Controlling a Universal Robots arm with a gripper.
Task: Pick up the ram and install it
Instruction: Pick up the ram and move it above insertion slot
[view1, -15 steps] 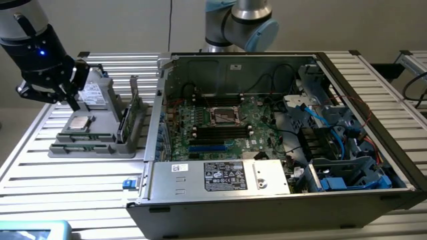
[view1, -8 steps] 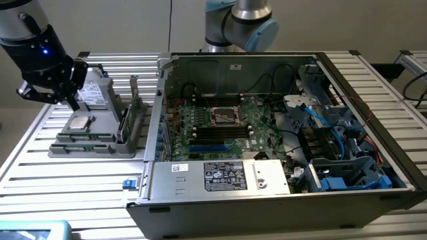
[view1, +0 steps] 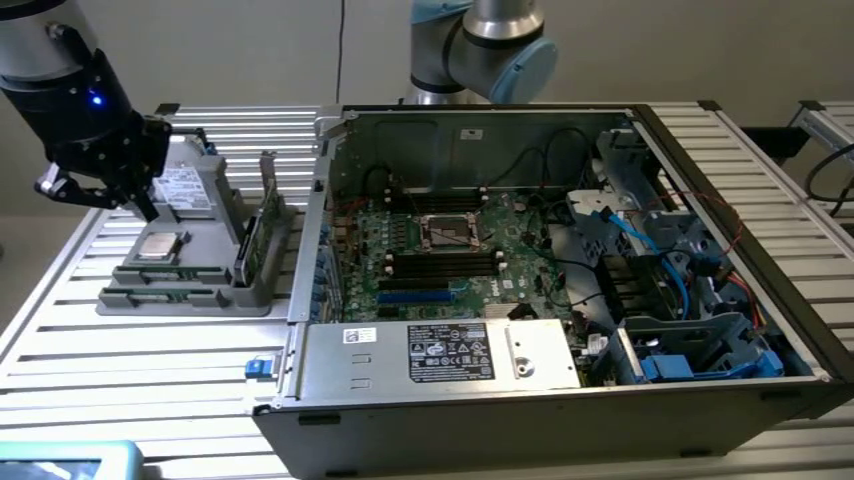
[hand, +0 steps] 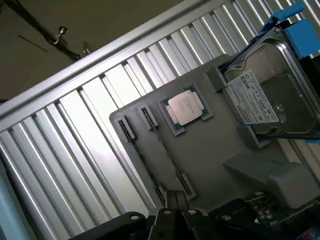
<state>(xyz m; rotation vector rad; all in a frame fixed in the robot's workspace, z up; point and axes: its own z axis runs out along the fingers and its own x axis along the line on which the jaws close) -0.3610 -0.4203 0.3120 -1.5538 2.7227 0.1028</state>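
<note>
- My black hand (view1: 142, 208) (hand: 175, 197) hangs over the 9 o'clock side of the grey plastic tray (view1: 200, 297) in the exterior view. It is closed tight, with nothing in its grip.
- The green expansion card (view1: 272, 235) stands on its long edge along the tray's 3 o'clock rim in the exterior view. It is well apart from my hand and just beside the case wall.
- The square silvery processor chip (view1: 162, 245) (hand: 185, 109) lies flat in a recess of the tray, toward 5 o'clock from my hand in the exterior view. There is print on its lid, but I cannot read it.
- The silver hard drive in a blue carrier (view1: 187, 185) (hand: 265, 92) sits at the tray's 12 o'clock end. Its white label carries black print too fine for me to read.
- Two narrow grooves with grey end clips (hand: 150, 150) run side by side in the tray, near the chip.
- The open dark computer case (view1: 481, 140) lies on its side at 3 o'clock of the tray.
- Inside it, the green motherboard (view1: 521, 225) shows a square processor socket (view1: 454, 232). Long black memory slots (view1: 441, 265) lie at 6 o'clock of the socket.
- The grey metal power supply box (view1: 534, 350) fills the case's 6 o'clock edge. Its black-and-white label (view1: 450, 352) has rows of marks that I cannot read, and a small white barcode sticker (view1: 358, 335) sits at 9 o'clock of it.
- Everything rests on the ribbed aluminium surface (view1: 134, 350).
</note>
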